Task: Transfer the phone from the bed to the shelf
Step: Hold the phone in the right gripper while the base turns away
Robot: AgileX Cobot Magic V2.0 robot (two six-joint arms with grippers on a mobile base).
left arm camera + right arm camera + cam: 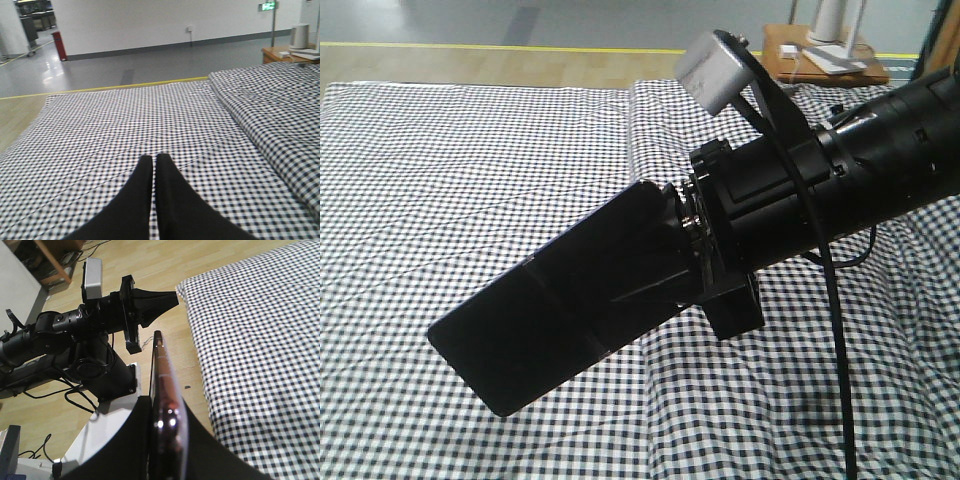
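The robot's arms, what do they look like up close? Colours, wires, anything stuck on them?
Both are black tubes with chunky joints. The right arm carries a grey box on a bracket, and a thin black cable hangs from it. The left arm wears the same grey box, and the left gripper has two black fingers tapering to points.

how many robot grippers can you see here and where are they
2. The black right gripper is clamped on the thin glossy black rectangular phone, above the black-and-white checked bed. The black left gripper is shut and empty over the same bed. None seems hidden.
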